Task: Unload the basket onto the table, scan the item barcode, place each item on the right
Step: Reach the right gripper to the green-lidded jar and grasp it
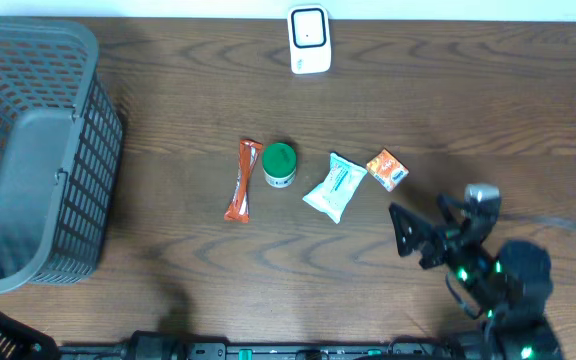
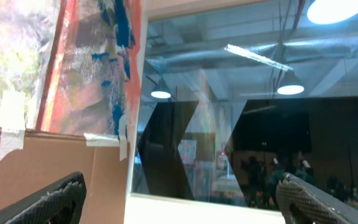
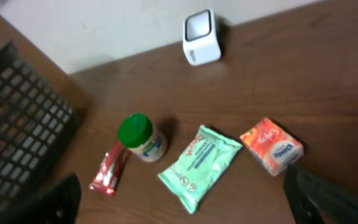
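Note:
Four items lie in a row mid-table: an orange-red snack bar [image 1: 240, 181] [image 3: 109, 169], a green-lidded jar [image 1: 279, 165] [image 3: 139, 137], a mint-green wipes packet [image 1: 334, 186] [image 3: 199, 166] and a small orange box [image 1: 387, 169] [image 3: 271, 146]. The white barcode scanner [image 1: 308, 40] [image 3: 201, 36] stands at the table's far edge. My right gripper [image 1: 413, 236] [image 3: 180, 186] hovers open just near-right of the orange box, holding nothing. In the left wrist view my left gripper [image 2: 185, 208] points up at the room, open and empty.
A large grey plastic basket [image 1: 38, 150] [image 3: 17, 118] fills the table's left side. Part of my left arm [image 1: 3, 338] shows at the bottom left corner. Bare brown tabletop [image 1: 468, 100] lies between the items and the scanner.

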Tool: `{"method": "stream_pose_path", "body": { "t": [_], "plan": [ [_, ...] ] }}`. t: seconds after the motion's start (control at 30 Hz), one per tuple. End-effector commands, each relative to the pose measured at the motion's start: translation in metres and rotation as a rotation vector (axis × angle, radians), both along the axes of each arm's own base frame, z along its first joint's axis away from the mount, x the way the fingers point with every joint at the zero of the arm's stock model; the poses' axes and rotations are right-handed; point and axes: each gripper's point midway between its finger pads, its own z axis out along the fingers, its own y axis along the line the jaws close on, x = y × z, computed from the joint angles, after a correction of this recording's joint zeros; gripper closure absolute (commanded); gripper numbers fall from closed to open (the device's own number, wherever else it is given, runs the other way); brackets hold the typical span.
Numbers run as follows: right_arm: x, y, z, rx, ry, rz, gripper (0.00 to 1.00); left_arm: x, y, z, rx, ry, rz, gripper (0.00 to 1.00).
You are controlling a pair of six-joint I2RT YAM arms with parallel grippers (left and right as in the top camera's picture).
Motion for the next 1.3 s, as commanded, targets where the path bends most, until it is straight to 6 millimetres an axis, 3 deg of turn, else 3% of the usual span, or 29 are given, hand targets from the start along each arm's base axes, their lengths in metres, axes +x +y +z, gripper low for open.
{"method": "stream_pose_path", "body": {
  "t": [0.0, 0.2, 0.3, 0.47, 0.57, 0.6, 0.7, 0.77, 0.9, 1.07, 1.27],
  "plan": [
    [0.022, 0.013, 0.015, -0.062, 0.106, -0.002, 0.01, 0.001, 0.0, -0.008, 0.007, -0.015, 0.011, 0.02],
    [0.057, 0.051, 0.021, -0.378, 0.278, -0.041, 0.01, -0.012, 0.009, -0.019, -0.035, -0.099, 0.046, 0.02],
    [0.059, 0.088, 0.026, -0.498, 0.359, 0.044, 0.01, -0.014, 0.012, -0.023, -0.05, -0.118, 0.061, 0.02],
    [0.055, 0.168, 0.021, -0.469, 0.424, 0.268, 0.01, -0.016, 0.012, -0.021, -0.051, -0.134, 0.069, 0.02],
    [0.05, 0.196, 0.003, -0.462, 0.452, 0.344, 0.01, -0.016, 0.012, -0.021, -0.052, -0.137, 0.07, 0.02],
    [0.057, 0.209, -0.002, -0.455, 0.429, 0.351, 0.05, -0.016, 0.012, -0.021, -0.052, -0.137, 0.07, 0.02],
    [0.071, 0.231, -0.003, -0.32, 0.452, 0.299, 0.01, -0.016, 0.012, -0.021, -0.052, -0.137, 0.069, 0.02],
    [0.081, 0.234, 0.0, -0.206, 0.523, 0.191, 0.05, -0.016, 0.012, -0.022, -0.051, -0.133, 0.069, 0.02],
    [0.104, 0.229, 0.002, -0.145, 0.568, 0.099, 0.05, -0.013, 0.012, -0.024, -0.049, -0.118, 0.07, 0.02],
    [0.133, 0.217, -0.019, -0.179, 0.685, -0.017, 0.04, -0.012, 0.012, -0.025, -0.048, -0.111, 0.07, 0.02],
    [0.149, 0.211, -0.05, -0.236, 0.874, -0.142, 0.01, -0.012, 0.012, -0.025, -0.048, -0.11, 0.07, 0.02]
  ]
}}
